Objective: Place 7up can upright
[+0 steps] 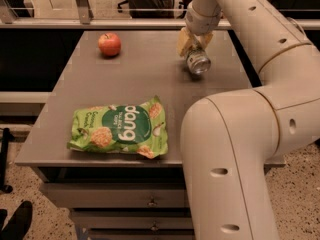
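The 7up can (198, 63) lies tilted on its side at the back right of the grey table (150, 79), its silver end facing the camera. My gripper (195, 50) comes down from above at the can's far end. Its yellowish fingers (184, 43) stand on either side of the can and are shut on it. The can seems to be slightly off the tabletop. The label is mostly hidden behind the silver end and the fingers.
A red apple (109, 44) sits at the back left of the table. A large green snack bag (120, 130) lies flat near the front edge. My arm's big white link (225, 169) covers the table's front right. A rail runs behind the table.
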Robot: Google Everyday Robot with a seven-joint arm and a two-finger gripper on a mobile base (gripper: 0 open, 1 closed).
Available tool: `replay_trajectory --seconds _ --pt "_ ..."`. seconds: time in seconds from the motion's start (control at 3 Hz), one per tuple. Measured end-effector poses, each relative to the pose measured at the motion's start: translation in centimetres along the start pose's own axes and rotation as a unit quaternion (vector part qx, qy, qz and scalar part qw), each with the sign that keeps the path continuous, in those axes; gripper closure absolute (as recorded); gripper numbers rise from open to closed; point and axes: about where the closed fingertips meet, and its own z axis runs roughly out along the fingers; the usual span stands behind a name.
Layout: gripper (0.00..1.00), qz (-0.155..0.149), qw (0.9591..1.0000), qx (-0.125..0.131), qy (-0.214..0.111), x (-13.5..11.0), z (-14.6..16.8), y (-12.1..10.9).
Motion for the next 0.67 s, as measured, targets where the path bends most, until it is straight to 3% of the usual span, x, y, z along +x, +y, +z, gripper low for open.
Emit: replay_trajectory --seconds 0.33,0.67 --pt "1.00 -0.030 0.9965 -0.021 -0.075 -0.8 -3.8 -1.1" --pt "1.00 -0.104 0.9634 -0.075 -0.235 -0.3 -9.6 -2.7"
